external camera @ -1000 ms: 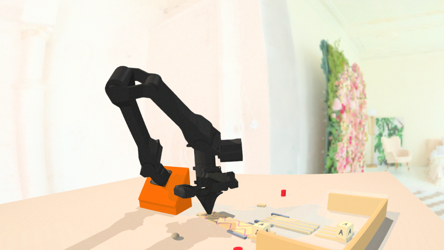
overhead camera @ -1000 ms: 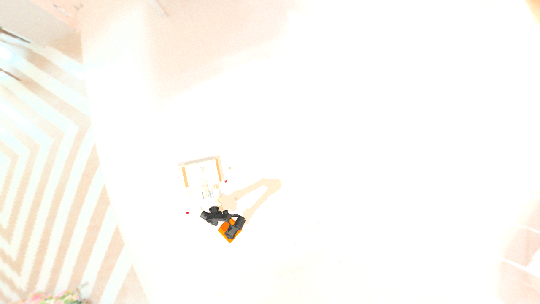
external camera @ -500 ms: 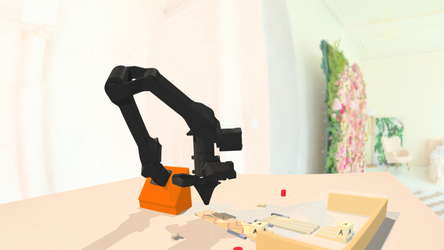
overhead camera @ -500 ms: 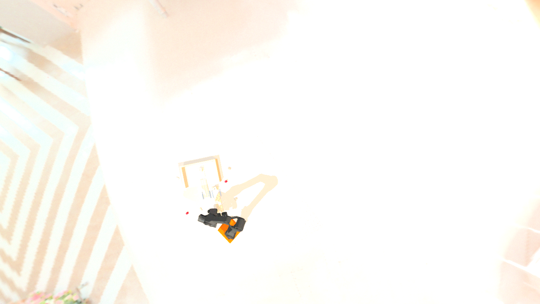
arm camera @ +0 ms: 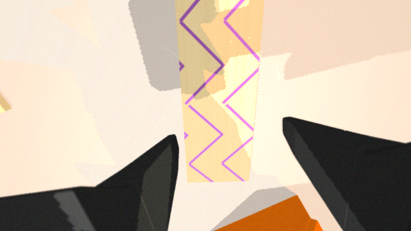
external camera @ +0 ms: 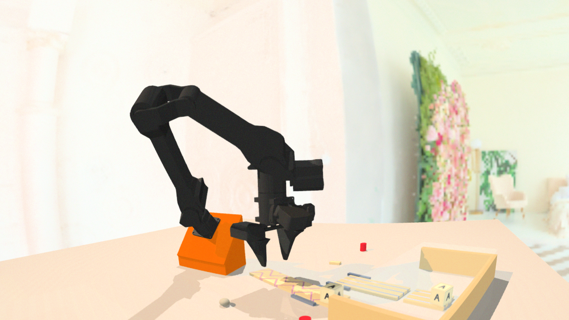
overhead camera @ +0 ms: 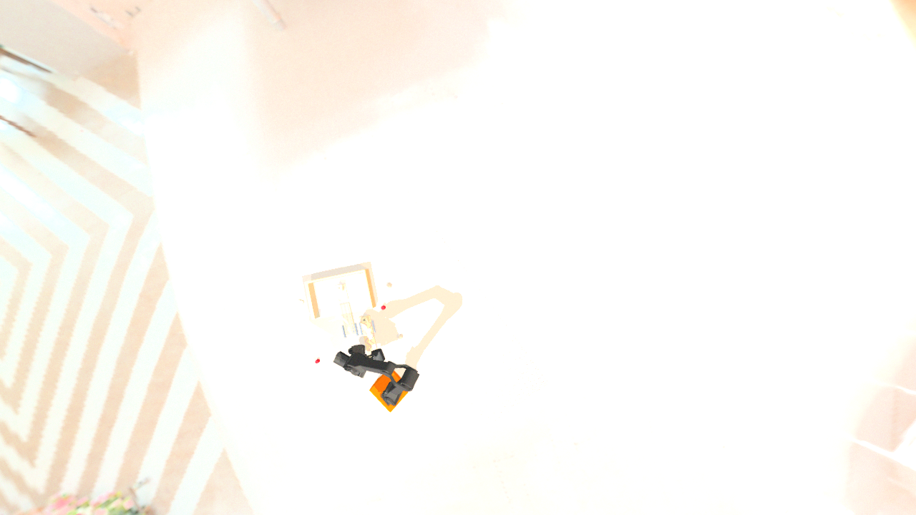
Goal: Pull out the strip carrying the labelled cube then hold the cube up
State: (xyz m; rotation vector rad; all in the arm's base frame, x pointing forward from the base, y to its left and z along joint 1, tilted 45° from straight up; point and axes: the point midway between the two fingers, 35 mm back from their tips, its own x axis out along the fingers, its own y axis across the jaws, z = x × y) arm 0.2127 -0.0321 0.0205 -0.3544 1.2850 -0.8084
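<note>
The strip with purple zigzag lines (external camera: 274, 278) (arm camera: 205, 144) looks to be in one piece. A cube with the letter A (external camera: 326, 296) sits at its far end, partly hidden behind the walled frame. The strip with straight grey lines (external camera: 374, 288) is broken: a gap parts it from a shorter piece (external camera: 417, 297), which carries another cube with the letter A (external camera: 436, 297) (overhead camera: 341, 286). My gripper (external camera: 274, 262) (arm camera: 228, 133) is open and empty, a little above the near end of the zigzag strip. In the wrist view its fingers stand on either side of that strip.
A low wooden wall (external camera: 449, 260) (overhead camera: 312, 300) surrounds the far ends. Dark guide rails (external camera: 303, 300) (external camera: 358, 275) flank the strips. Red cylinders (external camera: 363, 247) (overhead camera: 317, 360), a small bead (external camera: 224, 302) and a small yellow block (external camera: 334, 262) lie around. The orange base (external camera: 206, 254) (arm camera: 270, 216) stands behind the gripper.
</note>
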